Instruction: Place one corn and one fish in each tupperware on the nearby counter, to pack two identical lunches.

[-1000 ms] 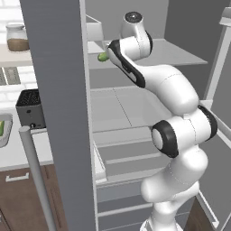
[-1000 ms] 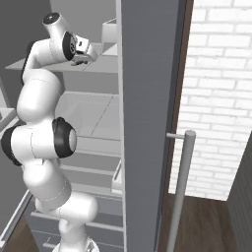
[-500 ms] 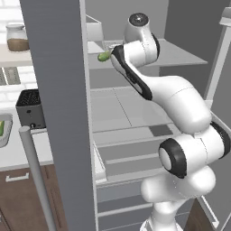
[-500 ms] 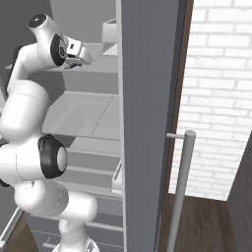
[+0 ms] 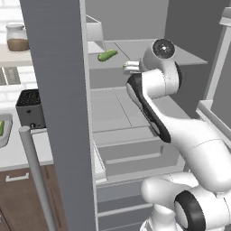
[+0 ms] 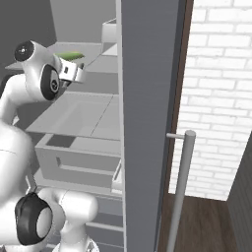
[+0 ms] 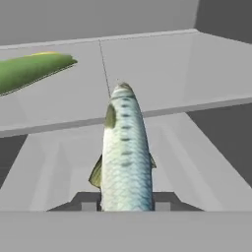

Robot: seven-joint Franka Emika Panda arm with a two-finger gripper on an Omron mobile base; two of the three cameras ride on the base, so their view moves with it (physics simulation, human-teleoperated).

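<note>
A silvery scaled fish [image 7: 125, 157] stands lengthwise between my finger tips [image 7: 165, 201], and my gripper [image 7: 127, 202] is shut on it. In the hand view a green-husked corn [image 7: 29, 71] lies on the pale fridge shelf, up and to the left of the fish. From the left base view the corn [image 5: 107, 55] rests on the upper shelf and my gripper [image 5: 130, 67] hangs just right of it, in front of the shelf edge. Corn [image 6: 69, 55] and gripper [image 6: 78, 69] also show in the right base view. One tupperware [image 5: 3, 130] sits on the counter [image 5: 18, 151] at the far left, something green inside it.
The open fridge door [image 5: 58, 113] with its bar handle [image 5: 36, 176] stands between me and the counter. A black toaster [image 5: 30, 108] sits on the counter and a jar [image 5: 17, 38] on the wall shelf. Lower fridge shelves and a drawer [image 5: 131, 153] lie below my hand.
My hand has drawn back and down from beside the corn, away from the shelf. The arm's elbow has swung down and toward the camera.
</note>
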